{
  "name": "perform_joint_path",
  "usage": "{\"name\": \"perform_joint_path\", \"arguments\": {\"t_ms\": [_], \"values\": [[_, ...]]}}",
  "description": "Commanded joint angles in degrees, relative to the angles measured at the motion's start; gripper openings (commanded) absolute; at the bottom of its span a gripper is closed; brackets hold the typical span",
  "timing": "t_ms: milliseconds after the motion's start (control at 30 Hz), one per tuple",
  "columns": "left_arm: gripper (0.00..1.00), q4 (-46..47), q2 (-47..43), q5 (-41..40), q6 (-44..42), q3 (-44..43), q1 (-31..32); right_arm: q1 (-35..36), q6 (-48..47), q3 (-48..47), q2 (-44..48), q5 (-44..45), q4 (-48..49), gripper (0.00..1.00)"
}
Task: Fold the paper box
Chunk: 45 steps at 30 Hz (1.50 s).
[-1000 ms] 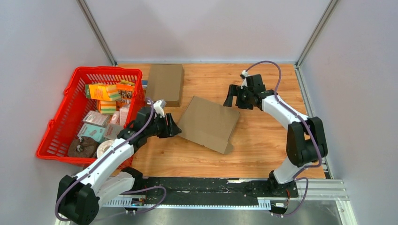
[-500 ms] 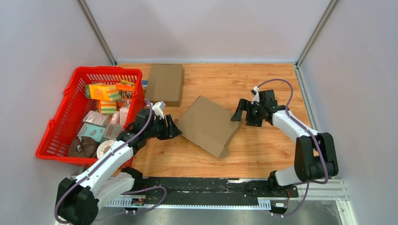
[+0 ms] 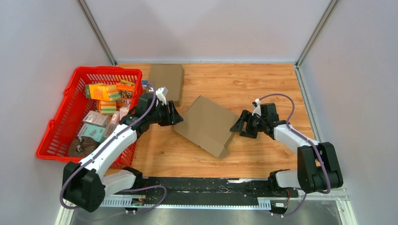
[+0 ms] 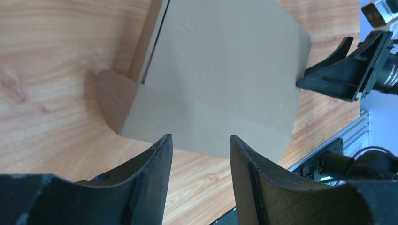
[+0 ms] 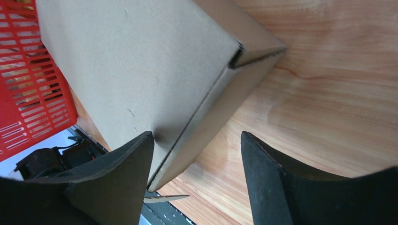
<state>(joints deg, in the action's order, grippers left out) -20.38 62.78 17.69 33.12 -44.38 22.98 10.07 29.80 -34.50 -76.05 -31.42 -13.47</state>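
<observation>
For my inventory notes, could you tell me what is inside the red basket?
The red basket holds orange boxes, pale packets and a round white item; anything beneath them is hidden.

There were two pincers, the left pincer (image 3: 177, 118) and the right pincer (image 3: 238, 128). Two cardboard pieces were counted: one paper box (image 3: 206, 125) between the pincers and one flat cardboard (image 3: 166, 80) beyond the left one. One red basket (image 3: 107, 70) stood left of the left pincer, its packets too crowded to count.

Packets (image 3: 96, 91) in red basket (image 3: 107, 70) — labels unreadable, paper box (image 4: 220, 70) top cropped
</observation>
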Motion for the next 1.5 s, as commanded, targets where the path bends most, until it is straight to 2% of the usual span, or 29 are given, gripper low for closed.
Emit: {"name": "perform_joint_path", "arguments": {"t_ms": [0, 33, 67, 133, 267, 367, 800, 1100, 1200, 1333, 1467], "values": [[0.56, -0.9, 3.6, 1.8, -3.6, -5.4, -2.5, 0.0, 2.4, 0.4, -0.7, -3.0, 8.6, 0.68], [0.56, -0.6, 4.7, 2.2, -4.0, -5.9, -2.8, 0.0, 2.5, 0.6, -1.0, -3.2, 9.0, 0.62], [0.57, -0.5, 5.3, 2.1, -4.1, -7.1, -3.0, -0.2, 2.7, 1.1, -1.4, -3.1, 9.3, 0.5], [0.58, -0.5, 7.4, 3.0, -4.9, -8.5, -3.8, -0.3, 3.2, 1.9, -1.5, -2.9, 9.8, 0.39], [0.61, -1.7, 13.1, 7.2, -7.3, -12.9, -5.2, -1.4, 3.3, 3.6, -1.3, -3.3, 10.0, 0.31], [0.66, -1.2, 17.7, 12.1, -8.8, -15.5, -7.1, -3.2, 3.3, 5.9, -0.2, -3.8, 11.1, 0.29], [0.74, 1.4, 29.0, 18.7, -10.7, -20.8, -8.7, -9.4, 1.5, 10.9, -1.0, -8.0, 12.6, 0.23], [0.75, 3.1, 35.7, 26.5, -10.3, -23.6, -8.2, -11.7, 0.9, 10.9, -2.2, -8.8, 12.4, 0.23], [0.75, 0.0, 37.8, 24.8, -12.1, -25.1, -7.7, -12.4, 0.7, 10.7, -3.1, -8.8, 11.8, 0.22], [0.75, 1.2, 38.7, 26.2, -11.6, -24.9, -7.2, -12.9, 0.9, 10.6, -3.8, -8.6, 11.8, 0.22], [0.76, 2.4, 40.8, 31.4, -11.1, -25.1, -6.5, -13.1, 1.0, 10.9, -4.5, -8.4, 11.8, 0.21]]}}
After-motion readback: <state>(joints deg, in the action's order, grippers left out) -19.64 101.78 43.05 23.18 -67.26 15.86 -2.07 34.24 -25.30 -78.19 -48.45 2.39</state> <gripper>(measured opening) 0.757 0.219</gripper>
